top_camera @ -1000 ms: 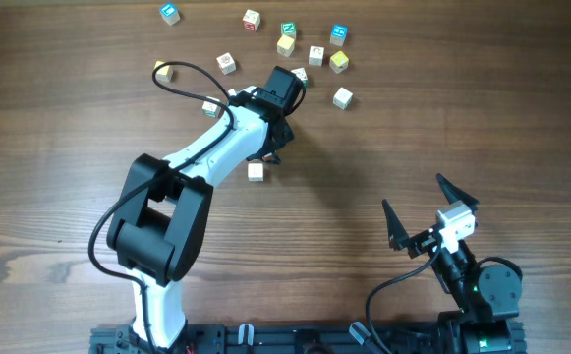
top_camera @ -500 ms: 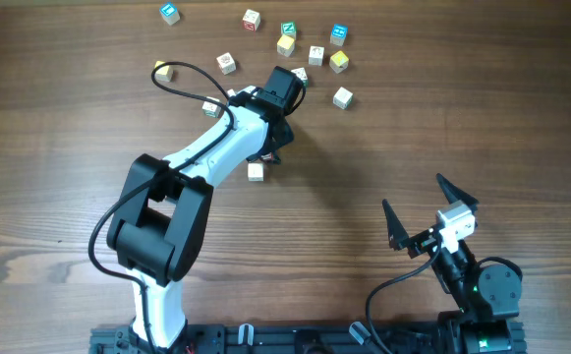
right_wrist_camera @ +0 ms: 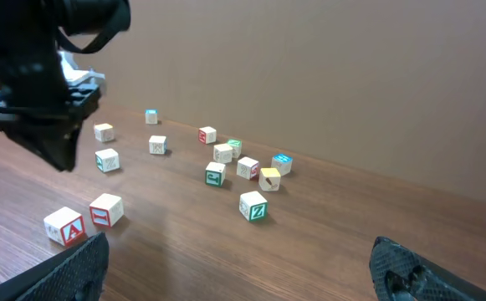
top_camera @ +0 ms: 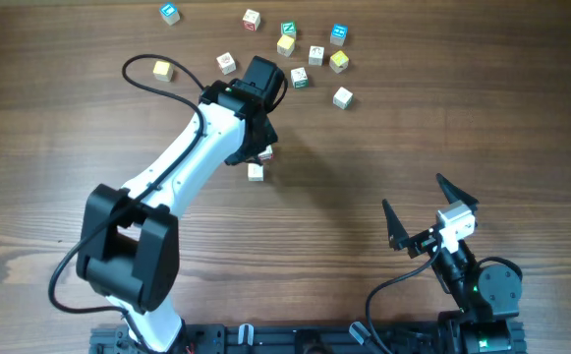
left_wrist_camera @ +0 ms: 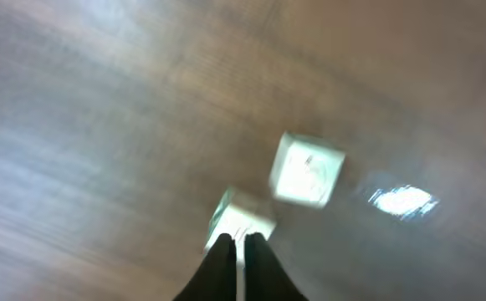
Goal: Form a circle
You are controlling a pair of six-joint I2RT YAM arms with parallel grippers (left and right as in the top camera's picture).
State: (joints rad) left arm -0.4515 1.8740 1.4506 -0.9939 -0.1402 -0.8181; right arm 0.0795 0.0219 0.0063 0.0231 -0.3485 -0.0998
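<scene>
Your left arm has swung to the left across the table (top_camera: 482, 108) since a moment ago. The left claw (left_wrist_camera: 236, 247) is pressed together on nothing. The wrist view is blurred, but it shows two cubes just past the fingertips, not between them.

The swing has uncovered a green-faced cube (top_camera: 300, 78) at the edge of the far scatter. It has also opened the view onto a pair at mid-table, the letter-A cube (right_wrist_camera: 65, 226) and the red-faced cube (right_wrist_camera: 106, 209). They lie just beside each other, though you can't tell from here whether they touch. None of the other cubes has shifted.

There is no circle yet. That pair, right under your left arm, reads as its beginning, so I'd judge two of five are placed. The rest still have to come from the far scatter, where another green cube (right_wrist_camera: 215, 174) and a third one (right_wrist_camera: 254, 206) lie loose, well apart from the pair.

Your right claw (top_camera: 411, 192) is spread wide and empty at the near right, exactly where it was.

The table is dark wood grain, flat and bare, with one patch of glare in the left wrist view; I'd expect small cubes to slide on it at a nudge. Behind the far edge, the right wrist view shows only a plain tan wall (right_wrist_camera: 351, 75)
</scene>
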